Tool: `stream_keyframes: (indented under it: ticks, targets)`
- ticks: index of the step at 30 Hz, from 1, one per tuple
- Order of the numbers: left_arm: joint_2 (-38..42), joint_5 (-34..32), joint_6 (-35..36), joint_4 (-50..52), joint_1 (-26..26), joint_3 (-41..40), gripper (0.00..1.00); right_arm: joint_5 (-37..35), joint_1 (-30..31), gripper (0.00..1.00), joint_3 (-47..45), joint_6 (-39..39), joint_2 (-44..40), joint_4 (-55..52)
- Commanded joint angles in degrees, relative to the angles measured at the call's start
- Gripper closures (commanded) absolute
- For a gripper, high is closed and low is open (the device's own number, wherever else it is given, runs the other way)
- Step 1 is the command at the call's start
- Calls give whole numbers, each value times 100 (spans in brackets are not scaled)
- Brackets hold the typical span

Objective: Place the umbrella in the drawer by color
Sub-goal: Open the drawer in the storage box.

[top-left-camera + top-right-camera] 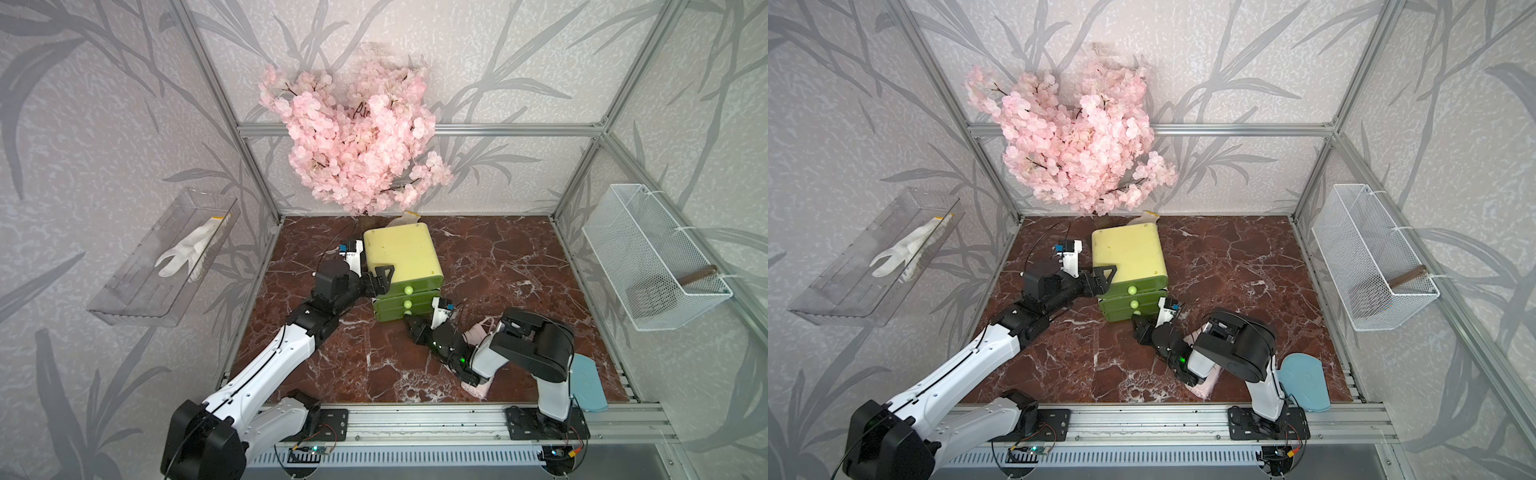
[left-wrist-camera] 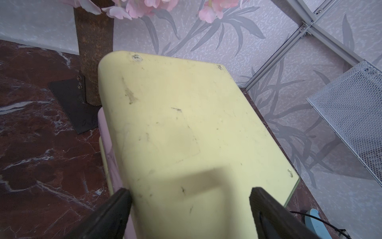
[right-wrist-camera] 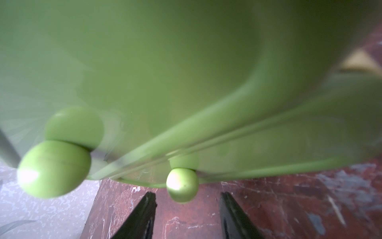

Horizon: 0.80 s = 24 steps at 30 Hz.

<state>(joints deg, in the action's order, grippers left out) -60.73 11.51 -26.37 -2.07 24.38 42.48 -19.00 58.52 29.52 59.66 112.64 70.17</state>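
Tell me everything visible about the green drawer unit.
The drawer unit looks plastic: a scuffed pale-yellow top over three stacked green drawers, each with a round light-green knob, all apparently shut. It stands upright on the marble table, near the tree trunk. The left gripper, open, hangs over its top front corner; the right gripper flanks the lowest knob, fingers not pinching it.

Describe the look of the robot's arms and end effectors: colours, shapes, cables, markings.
The left arm and right arm have white link shells with bulky black joint housings; a thin black cable runs along the left one, and a green light glows on the right. The left end effector and right end effector each have two black wedge-shaped fingers.
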Motion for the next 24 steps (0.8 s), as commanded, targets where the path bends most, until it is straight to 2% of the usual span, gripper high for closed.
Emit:
stream_keyframes:
  ticks: [1,9,17,24]
  targets:
    - [150,51,117,-31,25,-74,6,-89,3,49,116,15,220,299]
    - [211,85,111,-32,30,-96,6,-330,0,53,269,-51,611,961]
    - [281,90,123,-57,28,-142,6,-559,-2,54,418,-81,654,972]
    - [316,63,141,-48,23,-154,6,-536,5,66,559,-95,707,972]
